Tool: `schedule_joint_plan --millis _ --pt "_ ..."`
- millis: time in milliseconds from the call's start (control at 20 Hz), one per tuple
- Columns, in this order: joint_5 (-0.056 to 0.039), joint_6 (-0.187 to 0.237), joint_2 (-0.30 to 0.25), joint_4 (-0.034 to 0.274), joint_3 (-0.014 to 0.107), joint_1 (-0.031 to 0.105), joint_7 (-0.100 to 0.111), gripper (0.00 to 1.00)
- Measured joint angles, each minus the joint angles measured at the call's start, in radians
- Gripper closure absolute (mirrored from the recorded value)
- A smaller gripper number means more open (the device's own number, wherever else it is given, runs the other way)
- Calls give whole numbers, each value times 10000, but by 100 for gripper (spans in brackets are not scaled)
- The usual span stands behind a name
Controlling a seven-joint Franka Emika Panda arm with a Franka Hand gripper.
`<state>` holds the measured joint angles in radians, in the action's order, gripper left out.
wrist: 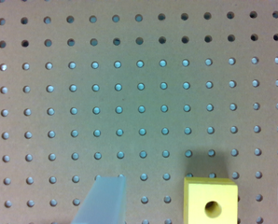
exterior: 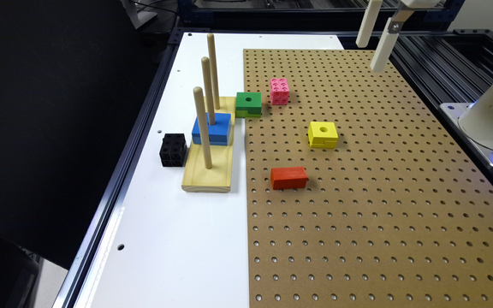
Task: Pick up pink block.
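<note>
The pink block (exterior: 279, 90), a small cube with round holes, sits on the brown pegboard (exterior: 379, 192) near its far end, just to the exterior view's right of a green block (exterior: 248, 104). My gripper (exterior: 370, 55) hangs high above the board, well off to the exterior view's right of the pink block and apart from it. In the wrist view my gripper (wrist: 195, 183) is open, with one pale finger (wrist: 103, 200) and the other at the frame's edge, and nothing is held between them. A yellow block (wrist: 210, 201) lies below, between the fingers.
A yellow block (exterior: 323, 134) and a red block (exterior: 288, 177) lie on the pegboard nearer the front. A wooden stand (exterior: 208, 169) with three upright pegs carries a blue block (exterior: 211, 128); a black cube (exterior: 173, 149) sits beside it. The robot base (exterior: 492, 115) is at the right.
</note>
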<state>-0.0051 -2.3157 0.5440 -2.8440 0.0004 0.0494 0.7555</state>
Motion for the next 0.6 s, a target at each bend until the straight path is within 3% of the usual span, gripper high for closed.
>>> schedule_joint_plan --millis 400,600 --pt "-6 -131 -10 1 0 31 -18 0" --pt "-12 -170 -17 35 0 230 -208 0"
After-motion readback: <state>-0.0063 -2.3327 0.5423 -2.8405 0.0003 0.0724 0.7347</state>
